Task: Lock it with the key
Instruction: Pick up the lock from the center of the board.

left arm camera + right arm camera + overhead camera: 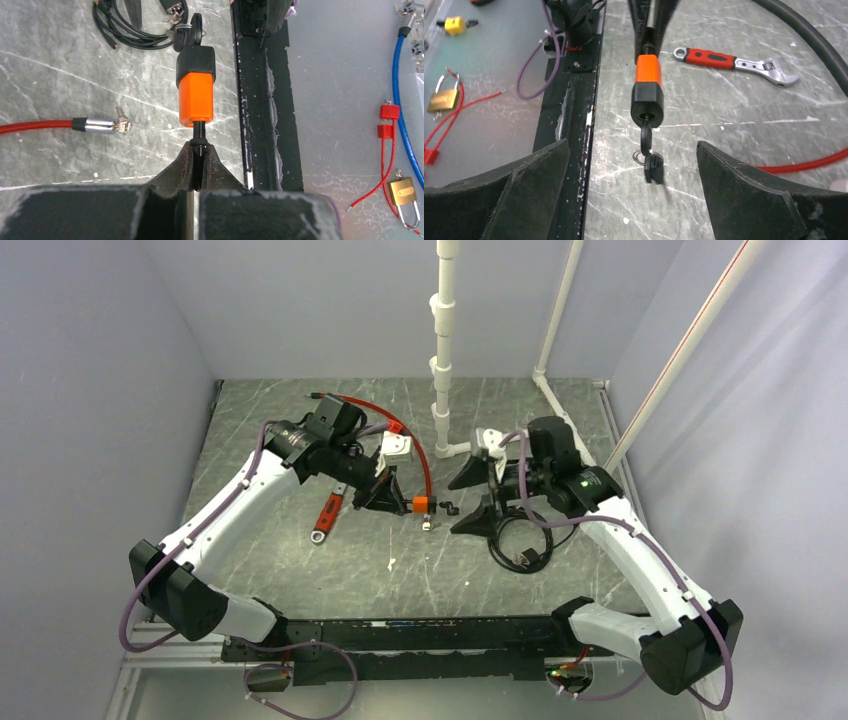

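Note:
The small orange padlock [421, 504] with a black end is held off the table at mid-table. My left gripper [200, 146] is shut on the thin black shackle at the lock's orange end [196, 97]. The tiny black key [653, 167] hangs at the lock's black end [647, 107], on a small ring, and also shows in the left wrist view [192, 25]. My right gripper [633, 145] is wide open, one finger on each side of the key and not touching it. In the top view the right gripper [462, 502] faces the left gripper [405, 502] across the lock.
A red-handled wrench [328, 512] lies left of the lock. A red cable [400, 430] with a metal end [100, 125] arcs behind it. A coiled black cable [520, 545] lies under the right arm. A white pipe post [443, 350] stands at the back. A brass padlock [441, 100] lies beyond the black rail [574, 100].

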Available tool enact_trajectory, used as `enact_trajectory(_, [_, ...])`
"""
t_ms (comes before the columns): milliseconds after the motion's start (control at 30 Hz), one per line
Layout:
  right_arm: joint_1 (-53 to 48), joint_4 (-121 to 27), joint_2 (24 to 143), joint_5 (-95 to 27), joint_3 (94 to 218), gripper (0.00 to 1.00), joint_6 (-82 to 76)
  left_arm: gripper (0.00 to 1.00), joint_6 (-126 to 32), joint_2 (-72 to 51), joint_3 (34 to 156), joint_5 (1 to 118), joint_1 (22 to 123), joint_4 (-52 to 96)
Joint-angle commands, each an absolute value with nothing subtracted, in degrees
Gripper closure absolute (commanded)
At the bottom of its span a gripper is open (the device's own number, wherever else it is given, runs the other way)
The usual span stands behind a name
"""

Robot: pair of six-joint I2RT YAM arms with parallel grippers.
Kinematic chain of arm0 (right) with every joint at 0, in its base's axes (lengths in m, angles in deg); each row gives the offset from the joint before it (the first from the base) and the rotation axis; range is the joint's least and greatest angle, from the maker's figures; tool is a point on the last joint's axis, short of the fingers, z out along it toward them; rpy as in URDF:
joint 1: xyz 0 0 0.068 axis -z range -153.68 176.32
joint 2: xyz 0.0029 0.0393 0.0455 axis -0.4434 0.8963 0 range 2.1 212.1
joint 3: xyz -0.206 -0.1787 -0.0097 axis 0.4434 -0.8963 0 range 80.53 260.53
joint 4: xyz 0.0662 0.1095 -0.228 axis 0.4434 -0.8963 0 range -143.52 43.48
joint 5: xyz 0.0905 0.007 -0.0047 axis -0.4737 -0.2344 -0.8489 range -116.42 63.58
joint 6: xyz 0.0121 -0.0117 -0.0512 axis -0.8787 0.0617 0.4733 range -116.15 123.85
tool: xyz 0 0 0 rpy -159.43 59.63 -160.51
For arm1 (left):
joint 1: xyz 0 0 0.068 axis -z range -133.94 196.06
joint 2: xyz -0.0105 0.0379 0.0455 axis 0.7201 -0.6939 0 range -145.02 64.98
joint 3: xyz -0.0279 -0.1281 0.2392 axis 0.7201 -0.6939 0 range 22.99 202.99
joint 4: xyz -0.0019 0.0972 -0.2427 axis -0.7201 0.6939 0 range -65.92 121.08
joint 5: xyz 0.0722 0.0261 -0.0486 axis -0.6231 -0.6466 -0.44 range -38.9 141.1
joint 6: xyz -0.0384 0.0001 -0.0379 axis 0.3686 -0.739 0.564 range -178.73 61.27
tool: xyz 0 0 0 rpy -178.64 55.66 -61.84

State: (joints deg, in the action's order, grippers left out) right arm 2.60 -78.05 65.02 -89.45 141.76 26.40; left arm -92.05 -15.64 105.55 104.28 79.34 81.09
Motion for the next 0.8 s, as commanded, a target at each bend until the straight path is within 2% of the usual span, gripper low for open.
enact_trajectory(0, [-2.17,-80.17,64.28,-86.64,142.7,0.0,37.05,1.0,-94.96,-15.0,107.9,110.33,79.26,82.72])
enact_trajectory(300, [-6.99,-82.09,67.15,-83.65,144.3,0.01,43.19,1.0,-96.08,-14.91,108.63,111.59,79.24,83.96])
enact_trajectory(533, [-8.92,-83.47,68.38,-82.56,145.09,0.08,45.38,1.0,-96.09,-13.94,108.21,112.56,79.28,83.58])
enact_trajectory(767, [-10.0,-83.05,69.7,-82.14,146.39,0.11,45.16,1.0,-97.42,-13.0,106.96,113.38,79.36,84.1])
